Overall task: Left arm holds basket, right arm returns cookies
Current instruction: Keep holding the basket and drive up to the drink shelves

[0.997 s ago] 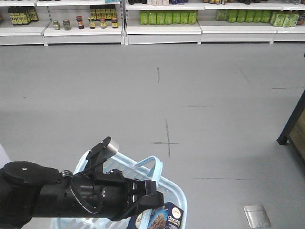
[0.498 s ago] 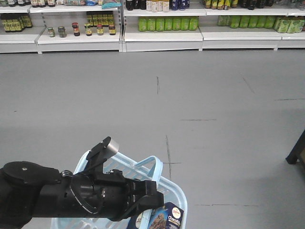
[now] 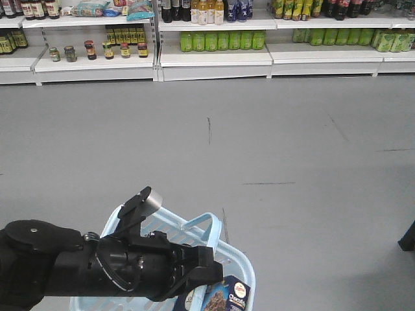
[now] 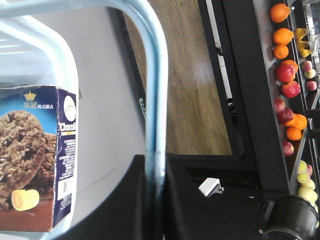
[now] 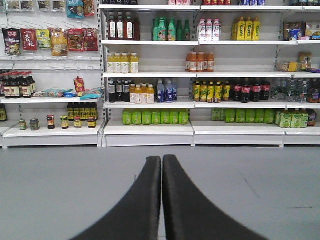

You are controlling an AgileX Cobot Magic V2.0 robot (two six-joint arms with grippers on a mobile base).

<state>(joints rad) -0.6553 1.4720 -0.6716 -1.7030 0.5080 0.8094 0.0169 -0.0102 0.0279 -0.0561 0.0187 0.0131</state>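
My left arm (image 3: pixel 97 265) fills the bottom left of the front view. Its gripper (image 4: pixel 155 167) is shut on the looped handle (image 4: pixel 156 100) of the light blue basket (image 3: pixel 238 262), holding it up. The navy "Chocofello" cookies carton (image 3: pixel 227 297) stands inside the basket and shows large in the left wrist view (image 4: pixel 35 160). My right gripper (image 5: pixel 161 159) is shut and empty, its two black fingers pressed together, pointing level over the grey floor toward the shelves. It does not show in the front view.
White store shelves (image 3: pixel 214 57) with jars, green bottles and drinks line the far side (image 5: pixel 150 131) across open grey floor. A dark stand with fruit (image 4: pixel 285 65) on a wooden base is beside the basket. A dark furniture leg (image 3: pixel 408 236) is at right.
The whole view has shifted: the shelves sit lower and further left in the frame and the dark stand at right has slid almost out of view. Left arm, basket and carton keep their pose.
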